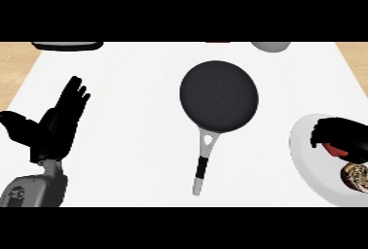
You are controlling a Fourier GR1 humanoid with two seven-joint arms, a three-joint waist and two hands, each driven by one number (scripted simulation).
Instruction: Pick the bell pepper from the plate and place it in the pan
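Black pan [218,95] in the middle of the frame, round and dark, flat on the white counter [129,146]. Long handle [203,160] running down from the pan toward the lower middle, grey where it meets the pan, then black, then grey at the tip. Nothing inside the pan.

White plate [305,160] at the right edge of the frame, partly cut off by the edge. Right hand [343,138] over the plate, black, fingers curled down around something red. Red bell pepper [335,149] peeking out just under the curled fingers, mostly hidden by them, over the plate and well apart from the pan. Hard to tell if the pepper is lifted off the plate or touching it. Brown and cream round thing [355,176] lower on the same plate, just below the hand, too small to name.

Left hand [57,124] at the left side of the frame, black, fingers straight and pointing up, thumb out to the left, holding nothing. Grey forearm [32,189] below it at the lower left corner.

Pale grey flat thing with a black rim [67,45] at the upper left, cut off at the top. Grey round thing [271,46] at the upper right, also cut off. Light wood [16,68] showing past the white counter on the far left and far right
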